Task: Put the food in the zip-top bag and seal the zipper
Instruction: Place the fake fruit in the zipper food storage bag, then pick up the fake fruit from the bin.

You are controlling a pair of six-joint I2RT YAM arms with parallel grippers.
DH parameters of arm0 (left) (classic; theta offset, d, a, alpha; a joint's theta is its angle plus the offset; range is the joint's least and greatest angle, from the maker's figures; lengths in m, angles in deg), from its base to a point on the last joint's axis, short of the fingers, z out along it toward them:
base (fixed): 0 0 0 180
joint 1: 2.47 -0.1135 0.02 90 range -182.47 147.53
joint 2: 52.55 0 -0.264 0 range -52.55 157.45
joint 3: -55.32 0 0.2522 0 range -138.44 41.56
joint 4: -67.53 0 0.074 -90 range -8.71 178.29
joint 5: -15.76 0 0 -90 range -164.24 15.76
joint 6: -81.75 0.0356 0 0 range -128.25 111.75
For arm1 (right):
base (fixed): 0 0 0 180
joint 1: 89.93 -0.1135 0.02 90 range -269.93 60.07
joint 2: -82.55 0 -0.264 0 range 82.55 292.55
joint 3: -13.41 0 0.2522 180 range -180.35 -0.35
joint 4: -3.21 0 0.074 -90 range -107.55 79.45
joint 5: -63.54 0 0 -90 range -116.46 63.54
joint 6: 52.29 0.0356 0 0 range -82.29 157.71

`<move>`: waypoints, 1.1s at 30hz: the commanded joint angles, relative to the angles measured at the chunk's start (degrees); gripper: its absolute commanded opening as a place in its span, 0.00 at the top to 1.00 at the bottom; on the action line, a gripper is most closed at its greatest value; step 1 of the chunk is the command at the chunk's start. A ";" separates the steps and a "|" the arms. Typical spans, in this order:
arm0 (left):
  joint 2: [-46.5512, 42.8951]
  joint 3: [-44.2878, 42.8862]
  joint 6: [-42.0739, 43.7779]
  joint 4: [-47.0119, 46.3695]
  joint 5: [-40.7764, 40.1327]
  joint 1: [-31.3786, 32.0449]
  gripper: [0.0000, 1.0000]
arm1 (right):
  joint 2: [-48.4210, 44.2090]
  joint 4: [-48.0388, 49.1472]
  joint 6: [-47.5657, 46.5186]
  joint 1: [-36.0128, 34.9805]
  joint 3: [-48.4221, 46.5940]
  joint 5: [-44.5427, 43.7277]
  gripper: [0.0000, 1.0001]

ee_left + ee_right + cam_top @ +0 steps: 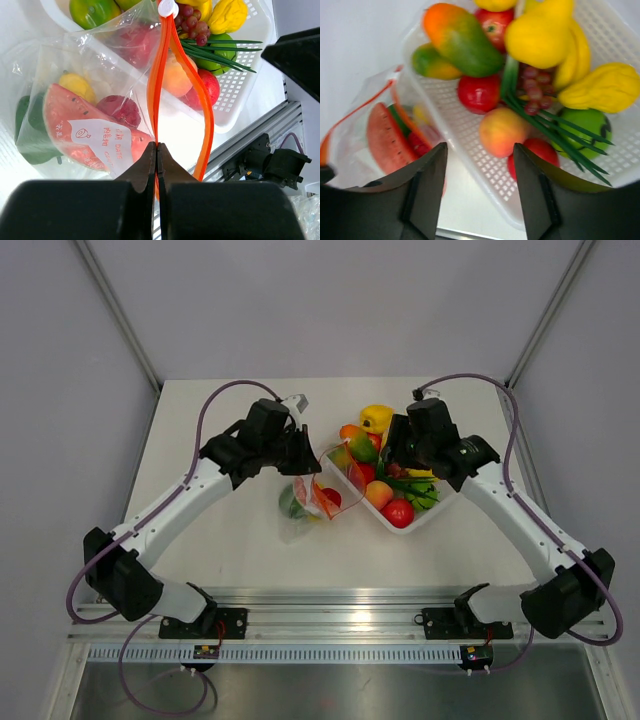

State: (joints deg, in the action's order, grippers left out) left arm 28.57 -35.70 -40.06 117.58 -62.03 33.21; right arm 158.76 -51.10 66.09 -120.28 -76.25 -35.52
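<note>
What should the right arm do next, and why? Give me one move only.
Probably lower the right gripper onto the peach in the white tray and close. Its jaws are open and empty with the peach just ahead between them, while the left gripper is shut on the zipper, holding the mouth of the zip-top bag parted; a watermelon slice is already inside.

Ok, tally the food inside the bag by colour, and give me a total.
Red: 2, watermelon slice and dark red fruit
Yellow: 1, yellow piece
Green: 1, dark green piece
Total: 4 in the zip-top bag; the red fruit behind its film lies in the tray.
</note>
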 commanded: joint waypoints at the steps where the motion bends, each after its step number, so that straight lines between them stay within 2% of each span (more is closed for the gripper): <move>1: -2.46 0.52 -0.09 -2.54 0.80 -0.53 1.00 | 1.05 -1.55 -0.87 3.01 4.79 -1.23 0.33; 4: -2.37 1.05 -0.53 -3.24 1.33 -0.53 1.00 | 4.38 -0.15 -0.09 3.01 6.02 1.32 0.23; 9: -2.46 1.05 -0.53 -3.16 1.42 -0.53 1.00 | 7.99 2.23 0.45 3.01 6.64 2.99 0.22; 18: -2.55 0.61 0.08 -2.37 0.98 -0.53 1.00 | 15.72 6.28 0.36 3.01 6.29 7.03 0.13; 24: -2.99 0.88 0.44 -2.02 0.80 -0.53 1.00 | 20.03 7.60 0.18 3.01 6.20 8.27 0.12; 27: -2.99 0.97 0.44 -2.10 1.06 -0.53 1.00 | 20.74 8.04 0.10 3.01 6.46 8.36 0.13; 31: -2.90 0.96 0.79 -2.19 1.42 -0.53 1.00 | 19.43 7.34 -0.61 3.01 6.11 8.62 0.28; 33: -2.99 0.70 0.88 -2.10 1.42 -0.53 1.00 | 18.55 6.20 -0.87 3.01 5.59 7.92 0.40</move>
State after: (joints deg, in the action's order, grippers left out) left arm 27.74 -34.69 -40.20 117.23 -61.99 32.90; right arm 179.26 -45.16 65.83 -117.04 -68.88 -27.76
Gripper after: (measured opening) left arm 0.005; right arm 0.698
